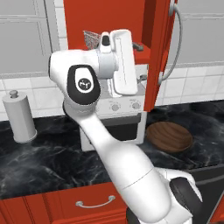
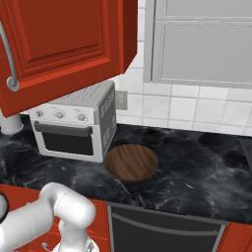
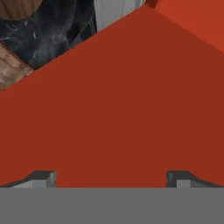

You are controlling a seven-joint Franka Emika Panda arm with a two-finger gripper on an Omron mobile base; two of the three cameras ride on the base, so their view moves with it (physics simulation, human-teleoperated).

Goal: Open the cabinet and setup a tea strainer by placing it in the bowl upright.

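The cabinet point(image 1: 118, 22) already stands open: its door point(image 2: 59, 44) swings out over the toaster oven point(image 2: 74, 123), with the silver handle point(image 1: 173, 43) facing away from the shelf. The step in hand appears to be pushing the door further open, before the reach for the tea strainer point(image 1: 90, 38), a small wire-mesh basket that sits on the red shelf inside, partly hidden behind the robot's arm point(image 1: 113, 61).

In the hand view the gripper point(image 3: 111, 177) is spread wide, its 2 fingertips point(image 3: 43, 178) well apart and nothing between them; ahead of them lies a broad red surface, most likely the cabinet's inside or its door.

To do that reach well, the robot should line the hand up with the strainer's rim or short handle before closing, since thin mesh gives the pads little to bite on and could slip or tip. It should come in level with the shelf, avoiding the cabinet floor and the open door edge.

The bowl point(image 1: 169, 135), a shallow dark wooden dish, waits on the black counter point(image 2: 197, 157) just beside the toaster oven, below the door. Carrying the strainer rim-up would let it settle upright there.
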